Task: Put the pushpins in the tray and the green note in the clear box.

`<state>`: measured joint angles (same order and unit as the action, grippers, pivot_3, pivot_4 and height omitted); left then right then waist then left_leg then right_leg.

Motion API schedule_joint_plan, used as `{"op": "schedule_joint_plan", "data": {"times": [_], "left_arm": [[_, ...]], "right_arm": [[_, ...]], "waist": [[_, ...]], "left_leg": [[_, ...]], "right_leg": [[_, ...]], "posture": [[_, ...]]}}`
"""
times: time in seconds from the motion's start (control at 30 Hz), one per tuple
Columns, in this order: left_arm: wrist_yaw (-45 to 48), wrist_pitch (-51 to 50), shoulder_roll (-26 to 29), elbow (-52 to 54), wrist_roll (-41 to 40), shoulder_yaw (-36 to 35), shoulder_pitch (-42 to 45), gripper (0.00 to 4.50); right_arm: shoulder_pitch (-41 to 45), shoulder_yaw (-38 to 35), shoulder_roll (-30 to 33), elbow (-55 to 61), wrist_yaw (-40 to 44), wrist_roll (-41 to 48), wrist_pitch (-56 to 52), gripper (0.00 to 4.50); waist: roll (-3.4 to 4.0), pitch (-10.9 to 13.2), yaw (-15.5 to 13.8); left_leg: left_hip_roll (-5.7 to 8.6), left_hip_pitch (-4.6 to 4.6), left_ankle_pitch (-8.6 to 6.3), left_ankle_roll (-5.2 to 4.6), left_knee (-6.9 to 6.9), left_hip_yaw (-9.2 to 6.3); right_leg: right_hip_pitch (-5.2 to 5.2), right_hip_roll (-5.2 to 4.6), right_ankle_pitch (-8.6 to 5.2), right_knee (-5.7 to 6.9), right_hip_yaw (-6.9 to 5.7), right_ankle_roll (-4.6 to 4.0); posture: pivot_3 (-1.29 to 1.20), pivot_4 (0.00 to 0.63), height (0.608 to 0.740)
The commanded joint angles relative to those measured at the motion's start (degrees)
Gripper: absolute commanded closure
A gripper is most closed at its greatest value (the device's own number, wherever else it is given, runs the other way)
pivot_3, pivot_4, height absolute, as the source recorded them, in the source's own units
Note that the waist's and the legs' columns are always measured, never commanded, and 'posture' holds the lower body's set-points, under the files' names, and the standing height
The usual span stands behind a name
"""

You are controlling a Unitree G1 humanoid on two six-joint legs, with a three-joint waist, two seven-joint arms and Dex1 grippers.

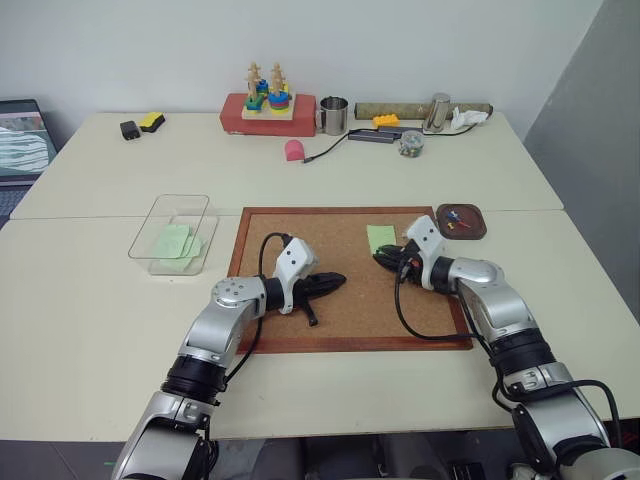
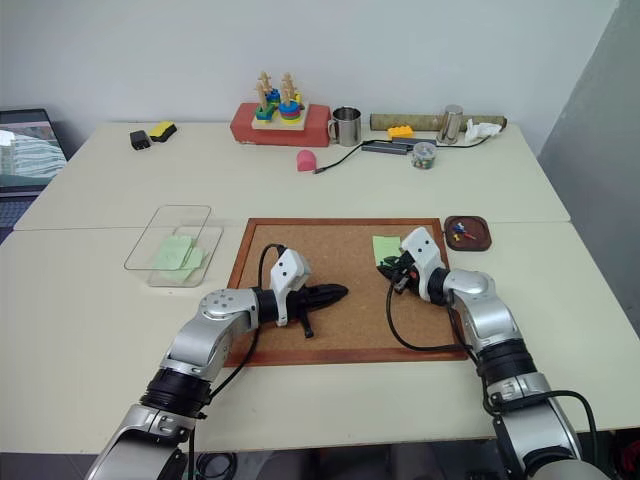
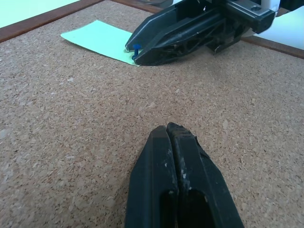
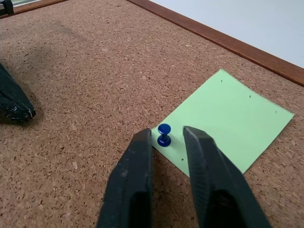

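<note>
On the cork board (image 1: pixel 350 300), near its far right corner, lies the green note (image 4: pixel 228 116), fixed at one corner by a blue pushpin (image 4: pixel 164 135). Right gripper (image 4: pixel 167 142): low over that corner, fingers a little apart, one on each side of the pin's head, neither visibly touching it. Left gripper (image 3: pixel 167 130): over the bare middle of the board, fingers pressed together, holding nothing. Just beyond the board's far right corner stands the tray (image 1: pixel 478 232) with several pushpins (image 1: pixel 455 222) already inside. Off the board's left edge sits the clear box (image 1: pixel 150 225), holding pale green slips (image 1: pixel 176 243).
</note>
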<state>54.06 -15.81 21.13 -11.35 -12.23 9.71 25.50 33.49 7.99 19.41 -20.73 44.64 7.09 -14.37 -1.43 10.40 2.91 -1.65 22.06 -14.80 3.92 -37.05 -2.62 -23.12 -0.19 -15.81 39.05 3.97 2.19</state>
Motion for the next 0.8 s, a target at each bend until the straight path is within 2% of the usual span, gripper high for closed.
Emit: {"op": "schedule_joint_plan", "data": {"times": [0.03,0.57,0.8], "left_arm": [[-0.1,0.0,-0.1,0.4,0.2,0.4,-0.1,4.5],[-0.2,-0.1,-0.3,0.5,0.2,0.6,-0.3,4.5],[-0.2,-3.2,-0.2,2.9,-2.5,-1.4,0.7,4.5]], "right_arm": [[1.8,-1.5,-0.2,0.5,0.1,1.0,1.1,4.48],[1.2,-2.6,2.4,12.0,2.5,3.9,-1.8,4.48],[-0.2,-1.4,6.4,19.6,5.1,4.0,-2.9,4.48]], "waist": [[0.0,0.0,0.0],[0.0,0.0,0.0],[0.01,0.0,-0.1]], "left_leg": [[0.0,0.0,0.0,0.0,0.0,0.0],[0.0,0.01,0.0,0.0,0.0,-0.03],[0.01,0.03,0.0,0.0,0.0,-0.05]], "right_leg": [[0.0,0.0,0.0,0.0,0.0,0.0],[-0.01,0.0,0.0,0.0,-0.02,0.0],[-0.01,0.0,0.0,0.0,-0.03,0.0]], "posture": [[0.0,0.15,0.74],[0.0,0.15,0.74],[0.0,0.15,0.74]]}}
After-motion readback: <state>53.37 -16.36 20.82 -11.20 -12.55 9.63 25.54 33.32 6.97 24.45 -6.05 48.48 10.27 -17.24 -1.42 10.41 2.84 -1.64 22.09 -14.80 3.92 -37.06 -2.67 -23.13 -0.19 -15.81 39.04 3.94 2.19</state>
